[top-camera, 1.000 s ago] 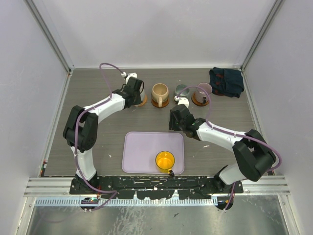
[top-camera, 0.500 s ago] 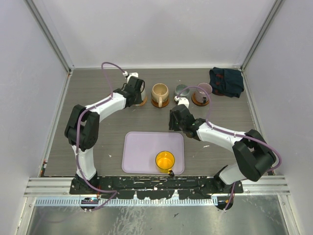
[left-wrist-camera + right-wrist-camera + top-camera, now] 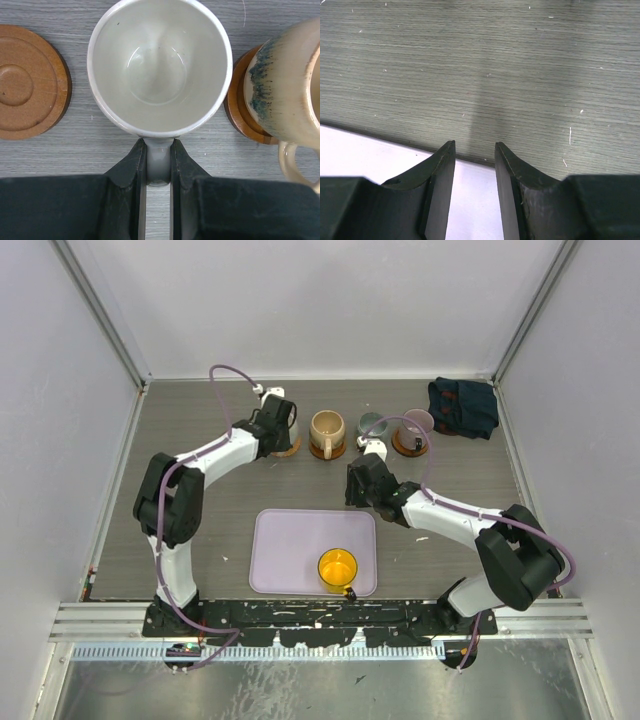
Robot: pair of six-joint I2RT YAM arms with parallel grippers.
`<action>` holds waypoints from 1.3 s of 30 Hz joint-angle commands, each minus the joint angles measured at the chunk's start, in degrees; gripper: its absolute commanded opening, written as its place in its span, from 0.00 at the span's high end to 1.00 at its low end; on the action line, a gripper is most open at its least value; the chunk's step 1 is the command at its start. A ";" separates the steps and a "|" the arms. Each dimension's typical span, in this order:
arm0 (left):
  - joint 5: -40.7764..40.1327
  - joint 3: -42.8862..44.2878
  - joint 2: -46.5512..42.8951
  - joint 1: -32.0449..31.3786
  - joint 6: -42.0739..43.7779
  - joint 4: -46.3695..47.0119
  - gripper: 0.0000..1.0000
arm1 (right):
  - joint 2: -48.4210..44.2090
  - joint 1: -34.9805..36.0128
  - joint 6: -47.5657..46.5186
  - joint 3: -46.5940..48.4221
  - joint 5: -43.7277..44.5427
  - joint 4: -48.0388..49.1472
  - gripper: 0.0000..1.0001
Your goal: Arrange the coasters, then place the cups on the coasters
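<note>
Left wrist: two cups (image 3: 160, 65) (image 3: 287, 90), two coasters (image 3: 25, 82) (image 3: 239, 119)

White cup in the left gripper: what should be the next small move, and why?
Probably let go of the white cup and back off. The left gripper holds its handle, and the cup is already on its own coaster.

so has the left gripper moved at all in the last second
Yes, slightly: the left gripper, shut on the cream-white cup, has crept right, toward the unmoved tan mug.
</note>
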 commanded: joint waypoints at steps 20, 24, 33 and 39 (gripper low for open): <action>-0.69 4.45 -0.47 0.39 1.92 4.66 1.00 | 0.06 0.32 0.82 0.70 -0.60 2.36 0.57; -0.84 4.18 -0.52 0.39 1.83 4.25 1.00 | 0.12 0.36 0.77 0.80 -0.71 2.34 0.57; -1.41 3.16 -0.87 0.35 1.55 3.91 1.00 | 0.32 0.53 0.89 0.71 -0.53 2.19 0.57; -1.35 1.82 -1.25 0.39 1.17 4.22 1.00 | 0.41 0.63 1.08 0.62 -0.63 2.10 0.57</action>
